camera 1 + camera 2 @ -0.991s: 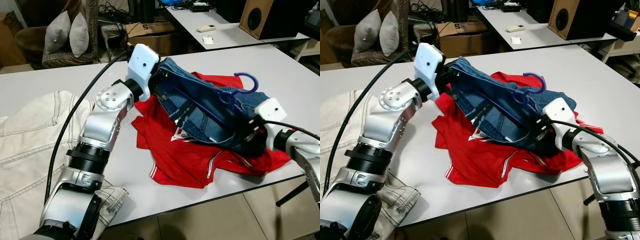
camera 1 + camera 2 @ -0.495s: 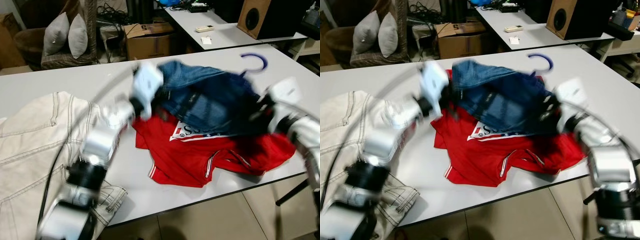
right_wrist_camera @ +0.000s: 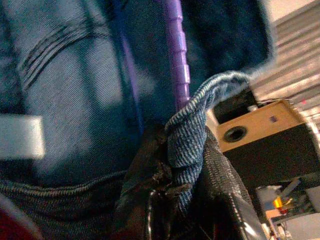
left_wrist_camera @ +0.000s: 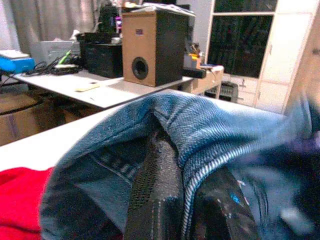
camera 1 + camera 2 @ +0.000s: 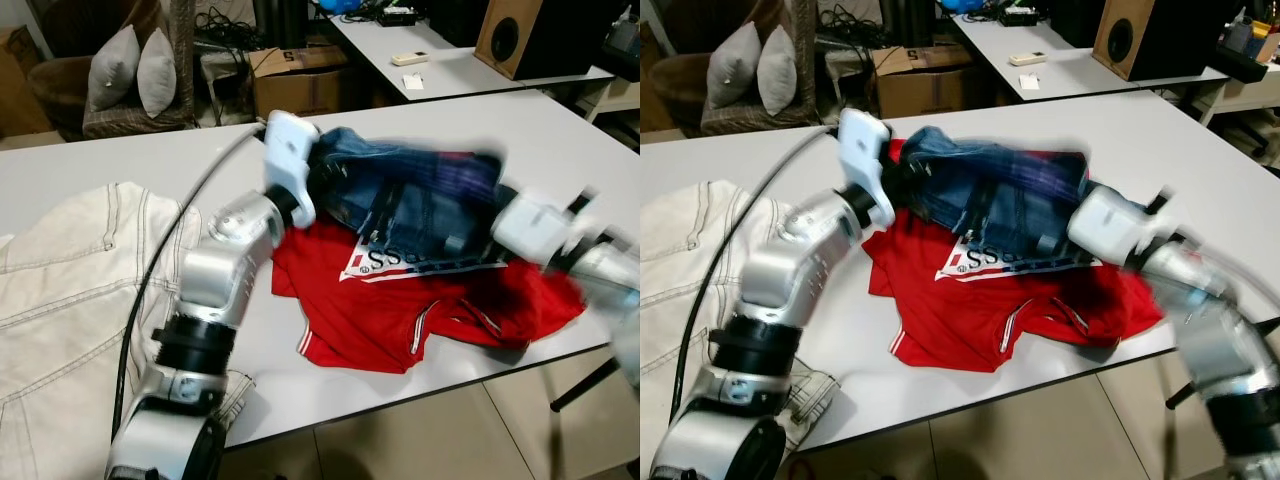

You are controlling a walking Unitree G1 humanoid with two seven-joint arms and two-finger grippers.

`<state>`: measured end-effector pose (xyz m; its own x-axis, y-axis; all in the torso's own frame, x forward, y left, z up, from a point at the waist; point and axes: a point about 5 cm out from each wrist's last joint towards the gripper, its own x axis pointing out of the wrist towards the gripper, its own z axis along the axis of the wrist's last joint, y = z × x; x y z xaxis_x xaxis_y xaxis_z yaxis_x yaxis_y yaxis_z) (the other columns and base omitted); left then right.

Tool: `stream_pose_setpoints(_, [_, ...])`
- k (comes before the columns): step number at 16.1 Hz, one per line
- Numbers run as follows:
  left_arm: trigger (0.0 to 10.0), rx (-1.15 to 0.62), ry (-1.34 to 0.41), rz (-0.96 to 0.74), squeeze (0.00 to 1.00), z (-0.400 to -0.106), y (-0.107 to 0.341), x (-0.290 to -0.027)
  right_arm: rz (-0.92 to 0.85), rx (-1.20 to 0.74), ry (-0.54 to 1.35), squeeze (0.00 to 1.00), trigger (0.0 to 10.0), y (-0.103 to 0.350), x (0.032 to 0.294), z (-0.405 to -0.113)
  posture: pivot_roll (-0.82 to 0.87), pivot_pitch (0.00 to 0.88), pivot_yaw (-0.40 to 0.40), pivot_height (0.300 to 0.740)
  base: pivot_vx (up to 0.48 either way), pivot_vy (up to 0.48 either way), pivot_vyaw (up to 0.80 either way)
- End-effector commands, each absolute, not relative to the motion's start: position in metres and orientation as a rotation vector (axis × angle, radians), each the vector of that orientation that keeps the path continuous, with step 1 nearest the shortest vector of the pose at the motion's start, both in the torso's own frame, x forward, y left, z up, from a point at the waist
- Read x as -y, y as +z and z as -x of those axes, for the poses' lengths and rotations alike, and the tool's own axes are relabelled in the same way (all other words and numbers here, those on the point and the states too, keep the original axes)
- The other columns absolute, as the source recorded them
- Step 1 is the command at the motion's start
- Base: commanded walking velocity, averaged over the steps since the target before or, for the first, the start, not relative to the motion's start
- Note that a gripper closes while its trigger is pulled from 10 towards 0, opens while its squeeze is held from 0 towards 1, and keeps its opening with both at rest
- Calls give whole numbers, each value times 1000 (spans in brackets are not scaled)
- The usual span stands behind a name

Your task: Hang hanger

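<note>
one cream-white denim garment (image 5: 60, 290), spread flat over the left end of the white rectangular table (image 5: 590, 130), running off its near edge. one left gripper (image 4: 182, 200), raised over the table's middle, its two black fingers (image 4: 155, 195) pinched together on a fold at the left end of the one blue denim jeans (image 5: 400, 200). the jeans stretched between the two arms, lifted above one red t-shirt with white print (image 5: 400, 310), which lies flat and stops short of the table's near edge. one purple plastic hanger (image 3: 176, 55), its bar running inside the jeans next to the right gripper (image 3: 185, 175); that gripper clamped on a denim edge at the jeans' right end, blurred in the head views. bare tabletop lies behind the jeans and toward the far right corner. beyond the table: two grey cushions (image 5: 125, 65) on a chair at left, one cardboard box (image 5: 300, 80), a second white table bearing one wooden-fronted black speaker (image 5: 525, 35).
</note>
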<state>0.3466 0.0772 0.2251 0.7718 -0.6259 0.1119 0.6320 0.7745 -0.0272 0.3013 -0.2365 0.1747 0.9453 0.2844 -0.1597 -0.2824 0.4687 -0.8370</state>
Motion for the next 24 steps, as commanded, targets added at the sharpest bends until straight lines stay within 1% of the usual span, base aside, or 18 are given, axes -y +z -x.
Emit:
stream_pose_setpoints(1, [0,120,-696,85,0,-345,234,-78,1062,-1,336,0,0,173,239,-302,-31,0,14,740,0,0,0])
stream_pose_setpoints(3, [0,102,-707,59,0,-342,230,-83,1085,-14,339,0,0,165,243,-303,-28,0,12,740,0,0,0])
stream_pose_setpoints(5, [0,64,-740,-56,0,-334,217,-88,972,-2,294,0,0,165,246,-307,-24,0,12,740,0,0,0])
stream_pose_setpoints(6, [196,41,-744,-71,0,-330,210,-87,887,29,275,0,0,169,245,-308,-22,2,11,740,0,0,0])
stream_pose_setpoints(7, [588,3,-711,-113,0,-329,196,-84,752,103,269,0,0,177,240,-310,-22,0,11,740,0,0,0])
stream_pose_setpoints(8, [0,-2,-698,-103,0,-329,193,-83,717,127,275,0,0,179,238,-310,-23,0,11,740,0,0,0])
stream_pose_setpoints(9, [0,-12,-655,-110,0,-331,187,-81,629,167,278,0,0,184,235,-310,-24,0,10,740,0,0,0])
stream_pose_setpoints(10, [0,-11,-650,-126,0,-332,184,-79,590,176,284,0,0,186,233,-310,-22,0,10,740,0,0,0])
stream_pose_setpoints(12, [0,-2,-681,-231,0,-327,174,-68,448,193,332,0,0,192,227,-311,-22,0,8,740,0,0,0])
stream_pose_setpoints(15, [0,-3,-705,-261,0,-324,165,-55,364,191,413,0,0,206,222,-314,-21,0,5,740,0,0,0])
stream_pose_setpoints(16, [1765,-5,-733,-264,0,-323,163,-49,366,187,431,0,0,212,221,-316,-20,0,5,740,0,0,0])
stream_pose_setpoints(17, [2902,0,-743,-261,0,-323,162,-46,363,187,436,0,0,214,221,-316,-19,0,5,740,0,0,0])
stream_pose_setpoints(18, [3765,6,-745,-253,0,-323,163,-45,360,188,437,0,0,215,221,-316,-19,0,5,740,0,0,0])
stream_pose_setpoints(19, [10000,27,-737,-234,0,-325,167,-42,355,184,438,0,0,216,222,-317,-18,0,6,740,0,0,0])
stream_pose_setpoints(20, [10000,42,-748,-207,0,-325,170,-39,348,176,438,0,0,216,223,-317,-18,0,7,740,0,0,0])
stream_pose_setpoints(21, [10000,49,-773,-190,1000,-325,172,-37,328,166,444,0,0,217,223,-317,-19,0,10,740,0,0,0])
stream_pose_setpoints(24, [10000,66,-807,-194,1000,-323,172,-36,320,155,448,0,0,218,226,-317,-20,0,12,740,0,0,0])
